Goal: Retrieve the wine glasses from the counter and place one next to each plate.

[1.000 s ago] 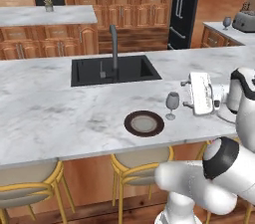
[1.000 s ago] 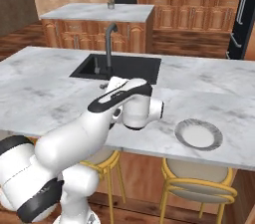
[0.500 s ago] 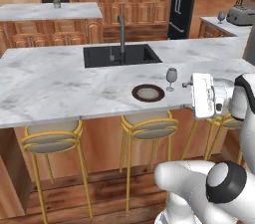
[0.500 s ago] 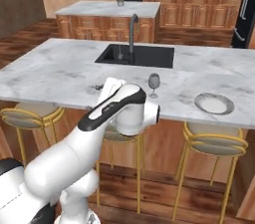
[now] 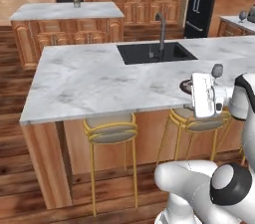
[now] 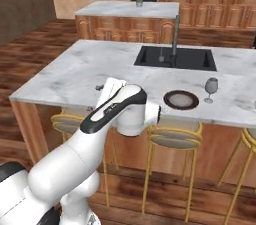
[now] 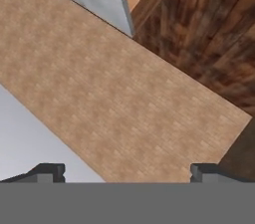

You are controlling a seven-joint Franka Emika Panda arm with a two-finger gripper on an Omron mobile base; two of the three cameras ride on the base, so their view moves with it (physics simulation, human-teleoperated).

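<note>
On the long marble island surface (image 6: 90,69), a smoky-grey stemmed wine glass (image 6: 211,89) is seen upright at three o'clock of the dark brown round plate (image 6: 181,100); the empty gripper (image 7: 127,170), fingers spread wide, is held well apart, short of both.

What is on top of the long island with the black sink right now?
On the island top sit a dark brown plate and, apart from it, one upright wine glass. The tap rises at the sink. The arm covers part of the near edge.
</note>
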